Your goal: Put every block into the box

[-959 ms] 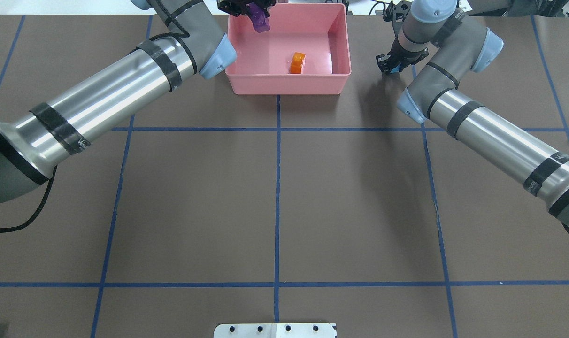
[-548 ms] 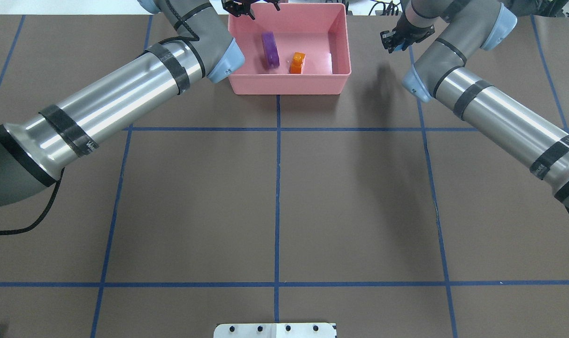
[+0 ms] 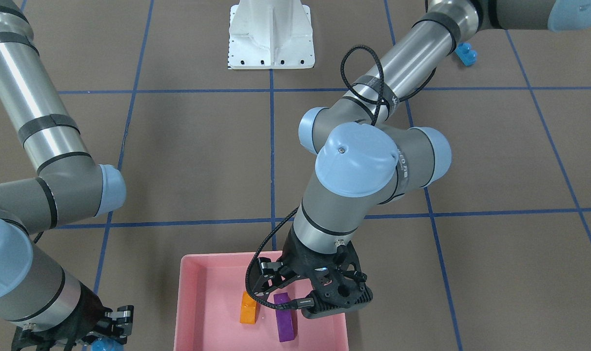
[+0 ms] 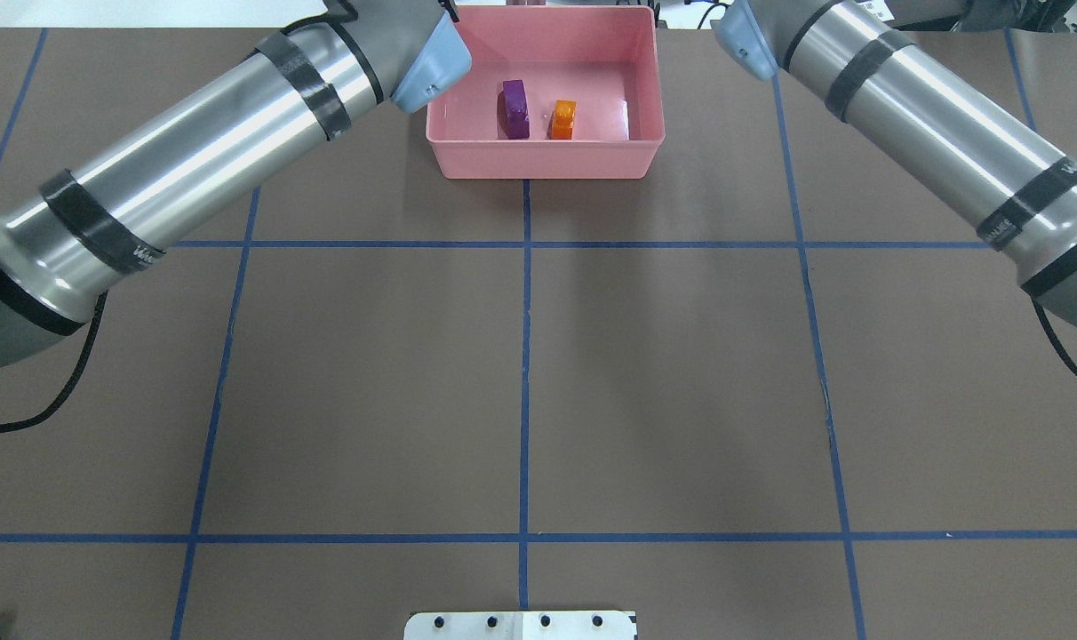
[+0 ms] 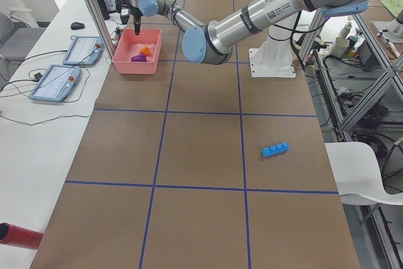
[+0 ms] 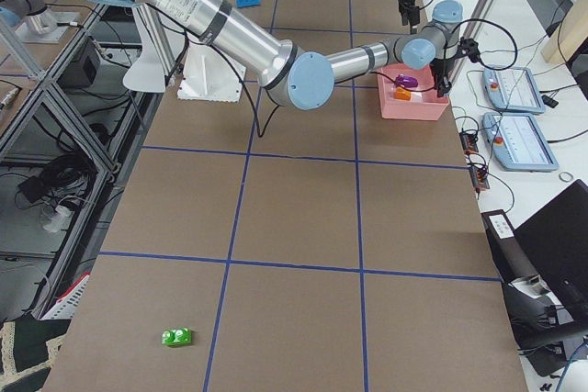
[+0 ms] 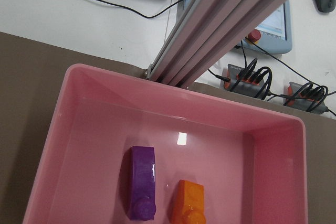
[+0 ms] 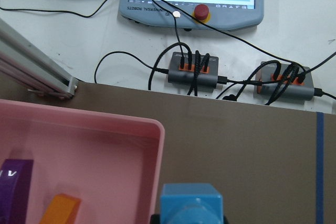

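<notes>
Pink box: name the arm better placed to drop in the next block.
Right. The right gripper holds a small blue block beside the pink box's rim; the left gripper hangs empty over the box.

box [image 4: 547,160] – room past orange blk [image 4: 562,119]

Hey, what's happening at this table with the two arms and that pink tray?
Two robot arms are gathering toy blocks into the pink box. The purple block and orange block already lie inside. The left gripper hangs open and empty above them; the right gripper holds a small blue block just outside the box's rim. A long blue block and a green block lie out on the table, not yet collected.
</notes>
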